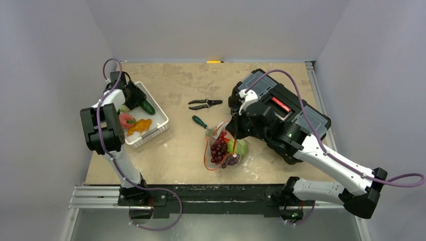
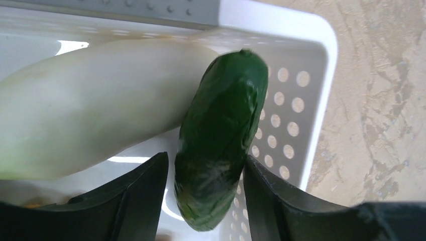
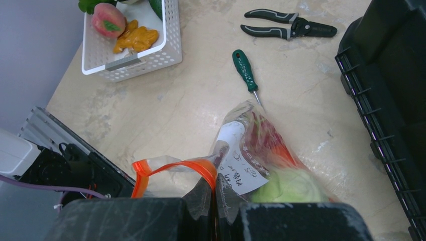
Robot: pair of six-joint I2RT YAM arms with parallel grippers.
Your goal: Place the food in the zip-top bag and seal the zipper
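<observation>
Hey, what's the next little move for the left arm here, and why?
Probably close the left end effector on the cucumber, then lift it. Its fingers straddle the cucumber inside the white basket, with a slight gap showing on one side. Meanwhile, the right end effector pinches the zip-top bag near its mouth, so the bag looks held for loading.

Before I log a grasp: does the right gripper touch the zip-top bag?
Touching. In the right wrist view the right gripper has its fingers closed on the orange zipper rim of the zip-top bag.
</observation>
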